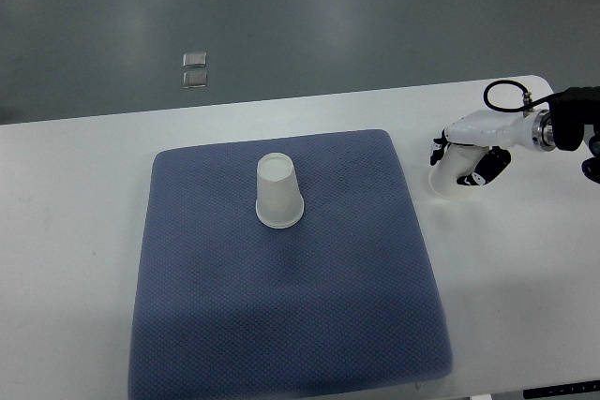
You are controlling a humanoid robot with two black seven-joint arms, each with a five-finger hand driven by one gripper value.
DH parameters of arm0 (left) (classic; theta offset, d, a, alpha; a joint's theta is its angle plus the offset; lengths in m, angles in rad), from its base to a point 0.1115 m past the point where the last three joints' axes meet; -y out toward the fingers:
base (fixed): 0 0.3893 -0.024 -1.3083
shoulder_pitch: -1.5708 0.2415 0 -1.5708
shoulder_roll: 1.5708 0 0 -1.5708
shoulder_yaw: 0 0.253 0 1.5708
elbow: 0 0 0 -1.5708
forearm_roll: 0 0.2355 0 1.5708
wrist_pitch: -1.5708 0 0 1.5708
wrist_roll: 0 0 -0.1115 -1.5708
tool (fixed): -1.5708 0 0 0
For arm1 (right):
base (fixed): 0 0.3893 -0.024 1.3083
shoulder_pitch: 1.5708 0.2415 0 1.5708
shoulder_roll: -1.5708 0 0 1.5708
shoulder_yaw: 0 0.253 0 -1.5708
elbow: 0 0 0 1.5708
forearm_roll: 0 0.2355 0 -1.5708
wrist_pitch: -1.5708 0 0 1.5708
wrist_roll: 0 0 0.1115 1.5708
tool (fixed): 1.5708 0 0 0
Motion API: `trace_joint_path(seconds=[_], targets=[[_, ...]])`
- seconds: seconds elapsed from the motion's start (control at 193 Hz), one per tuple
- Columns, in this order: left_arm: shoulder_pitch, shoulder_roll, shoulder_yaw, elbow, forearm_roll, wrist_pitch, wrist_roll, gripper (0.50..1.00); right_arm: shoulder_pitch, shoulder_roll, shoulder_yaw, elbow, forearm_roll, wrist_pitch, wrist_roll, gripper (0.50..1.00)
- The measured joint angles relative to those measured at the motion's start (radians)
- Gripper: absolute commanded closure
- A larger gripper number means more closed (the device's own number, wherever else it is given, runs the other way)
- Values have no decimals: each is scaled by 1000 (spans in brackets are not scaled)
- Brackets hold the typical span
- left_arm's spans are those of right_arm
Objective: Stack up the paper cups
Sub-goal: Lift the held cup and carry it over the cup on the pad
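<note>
One white paper cup (278, 192) stands upside down on the blue mat (281, 316), a little above its middle. A second white paper cup (451, 181) is off the mat, to its right, on the white table. My right hand (469, 158) comes in from the right edge and is closed around this second cup, with dark fingertips showing on both sides of it. Part of that cup is hidden by the hand. The left arm does not show.
The white table (75, 231) carries the mat. Its far edge runs across the upper part of the picture, with grey floor beyond. A black cable (502, 91) loops above my right wrist.
</note>
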Motion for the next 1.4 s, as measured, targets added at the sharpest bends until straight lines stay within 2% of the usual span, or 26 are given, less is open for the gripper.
trace_joint_path(seconds=[0.192, 0.415, 0.783, 1.14, 1.399], targets=[[0, 0, 0, 0, 0, 0, 0, 500, 75, 7, 2, 47, 3, 32, -7, 844], [0, 0, 0, 0, 0, 0, 0, 500, 176, 13, 3, 149, 18, 63, -25, 842], [0, 0, -1, 0, 0, 0, 0, 500, 325, 66, 5, 209, 92, 162, -24, 834], [0, 0, 0, 0, 0, 0, 0, 500, 391, 222, 3, 206, 95, 234, -17, 832], [0, 0, 0, 0, 0, 0, 0, 500, 400, 311, -4, 119, 95, 239, -23, 832]])
